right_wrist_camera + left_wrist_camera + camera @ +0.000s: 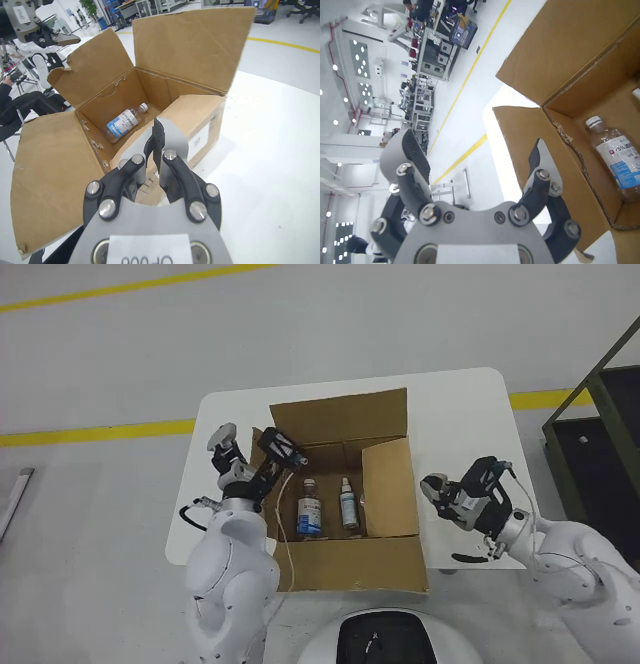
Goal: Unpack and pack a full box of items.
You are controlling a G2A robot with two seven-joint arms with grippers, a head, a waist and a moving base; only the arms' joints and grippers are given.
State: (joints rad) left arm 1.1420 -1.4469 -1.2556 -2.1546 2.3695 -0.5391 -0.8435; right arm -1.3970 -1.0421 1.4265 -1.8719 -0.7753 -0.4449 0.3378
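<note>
Open on the table (460, 404), the box (350, 562) holds a big bottle (310, 511) and a small bottle (348, 504), lying flat side by side on its floor. My left claw (472, 147) hangs spread wide and empty at the left flap (520, 140). My right claw (156, 140), pressed together on nothing, sits just outside the right wall. I judge unpacking comes next: drop straight down between the flaps and pinch the big bottle across its body. The table right of the box offers room to set it down.

Pale glossy floor (100, 354), yellow line (90, 432) across it. Dark metal rack (590, 444) at top view's right edge. Workbenches (432, 57) far off. Ceiling lights (335, 67) on.
</note>
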